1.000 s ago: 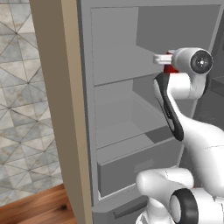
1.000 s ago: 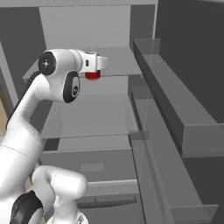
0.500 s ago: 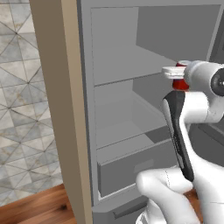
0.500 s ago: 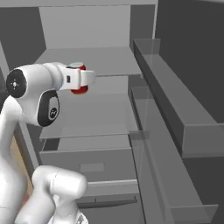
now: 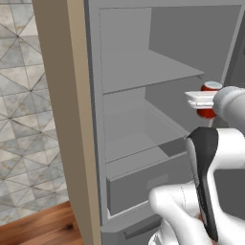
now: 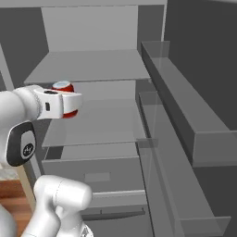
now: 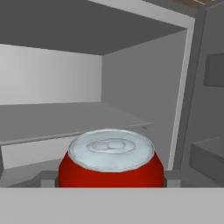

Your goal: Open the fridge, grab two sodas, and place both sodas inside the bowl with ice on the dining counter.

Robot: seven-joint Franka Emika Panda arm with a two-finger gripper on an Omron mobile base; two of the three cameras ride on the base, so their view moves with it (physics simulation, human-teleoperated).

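The fridge [image 5: 91, 143] stands open, and the step in hand looks like the carrying-off of the second soda. The red can [image 7: 111, 164] sits between the fingers of the gripper [image 6: 69, 104], which appears closed on its sides: in the hand view the can sits right at the bottom with a grey finger stub at each flank, and in the right base view its silver top and red body peek out above and below the white hand. The can is held in the air in front of the fridge's middle shelf [image 6: 92, 129], not resting on it, as far as the base views show.

The next move, by that reading, calls for drawing the can clear of the shelves and door bins [image 6: 185, 120], then turning the base towards the dining counter and the bowl, and placing this second soda in it.

Much is hard to judge. The actual contact of the fingers with the can is cut off at the bottom of the hand view and covered by the hand in the base views, so the firmness of the hold is a guess. In the left base view the can [image 5: 208, 99] is half hidden behind the white wrist.
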